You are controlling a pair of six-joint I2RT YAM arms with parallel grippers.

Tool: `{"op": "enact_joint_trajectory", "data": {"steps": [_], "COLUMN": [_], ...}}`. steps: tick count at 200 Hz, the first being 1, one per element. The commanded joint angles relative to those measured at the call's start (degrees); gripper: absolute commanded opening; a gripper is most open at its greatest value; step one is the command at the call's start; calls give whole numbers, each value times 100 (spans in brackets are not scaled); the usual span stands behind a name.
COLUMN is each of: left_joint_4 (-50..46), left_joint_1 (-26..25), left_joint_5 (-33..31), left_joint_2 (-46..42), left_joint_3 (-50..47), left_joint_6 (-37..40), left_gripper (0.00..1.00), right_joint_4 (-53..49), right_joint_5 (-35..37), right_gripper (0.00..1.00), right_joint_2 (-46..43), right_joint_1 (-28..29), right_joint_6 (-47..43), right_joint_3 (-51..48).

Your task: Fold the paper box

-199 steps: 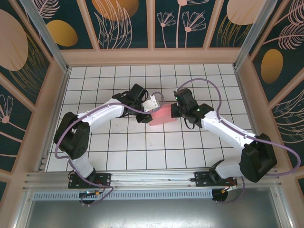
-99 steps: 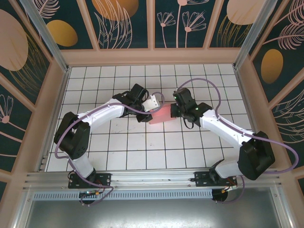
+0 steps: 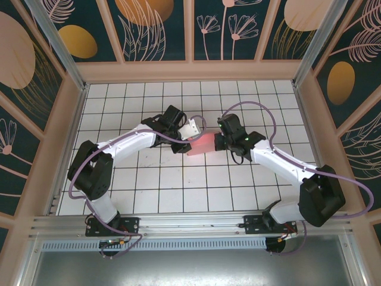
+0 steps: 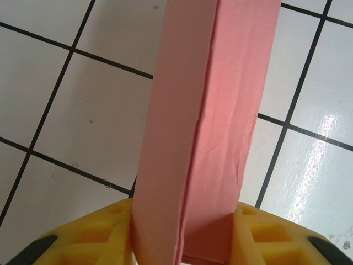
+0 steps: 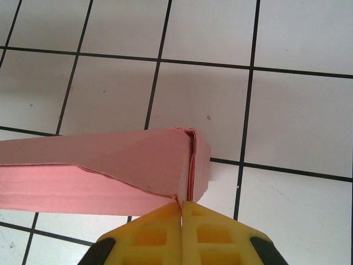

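Note:
The paper box (image 3: 201, 145) is a small pink card box held just above the white tiled floor between both arms. My left gripper (image 3: 190, 134) is partly open around its left end. In the left wrist view the box (image 4: 204, 110) stands edge-on between the yellow fingers (image 4: 105, 234), and my left gripper (image 4: 185, 232) spans its two broad faces. My right gripper (image 3: 218, 142) is at the box's right end. In the right wrist view its yellow fingertips (image 5: 181, 212) are pressed together on a thin card edge at the corner of the box (image 5: 110, 165).
The white tiled floor (image 3: 161, 190) stretches open in front of and behind the box. Wooden walls (image 3: 190, 70) ring the cell. The right arm's cable (image 3: 268, 119) loops above its forearm.
The right wrist has shifted slightly at the box's right end. The box and the left arm have stayed almost still.

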Motion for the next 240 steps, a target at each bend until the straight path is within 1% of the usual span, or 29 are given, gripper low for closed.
{"op": "enact_joint_trajectory", "data": {"steps": [1, 9, 16, 26, 48, 54, 74, 93, 112, 117, 123, 127, 138, 154, 179, 192, 207, 220, 240], "left_joint_4": [-34, 14, 40, 55, 212, 249, 335, 485, 719, 808, 971, 1104, 1420, 1737, 2376, 2740, 2991, 3002, 2958], "left_joint_1": [62, 61, 63, 62, 57, 54, 54, 51, 54, 54, 54, 54, 54, 49, 54, 54, 54, 53, -14], "left_joint_5": [-423, -410, -390, -332, -272, -267, -215, -132, -107, -138, -223, -325, -614, -742, -848, -1205, -1408, -1518, -1578], "left_joint_2": [87, 46, 9, -56, -144, -341, -465, -638, -853, -909, -980, -1031, -1130, -1248, -1631, -1831, -1991, -2073, -2174], "left_joint_3": [-198, -207, -199, -189, -268, -300, -377, -472, -607, -642, -720, -772, -897, -983, -1321, -1521, -1787, -1822, -1881], "left_joint_6": [-172, -189, -240, -288, -378, -397, -481, -569, -794, -898, -1097, -1266, -1784, -2458, -3153, -3509, -3711, -3891, -3831], "left_gripper": [38, 41, 51, 56, 58, 58, 59, 67, 79, 85, 95, 98, 99, 99, 99, 99, 99, 99, 99], "right_joint_4": [-233, -242, -261, -288, -294, -306, -333, -360, -356, -357, -360, -353, -351, -343, -356, -360, -330, -316, -382], "right_joint_5": [-40, -19, 15, 50, 77, 74, 83, 97, 88, 80, 84, 87, 102, 105, 89, 74, 68, 48, 46], "right_gripper": [0, 0, 0, 0, 0, 0, 0, 0, 0, 0, 0, 0, 0, 0, 0, 0, 0, 0, 0], "right_joint_2": [-179, -162, -145, -126, -114, -118, -106, -94, -74, -70, -70, -63, -58, -37, 72, 105, 124, 145, 181], "right_joint_1": [-33, -42, -44, -43, -48, -50, -50, -44, -43, -43, -43, -44, -55, -58, -69, -77, -98, -129, -172], "right_joint_6": [124, 135, 150, 179, 240, 258, 286, 287, 289, 288, 287, 287, 287, 277, 263, 252, 235, 234, 243], "right_joint_3": [178, 159, 145, 130, 88, 88, 126, 160, 164, 166, 159, 157, 154, 157, 201, 226, 234, 231, 283]}}
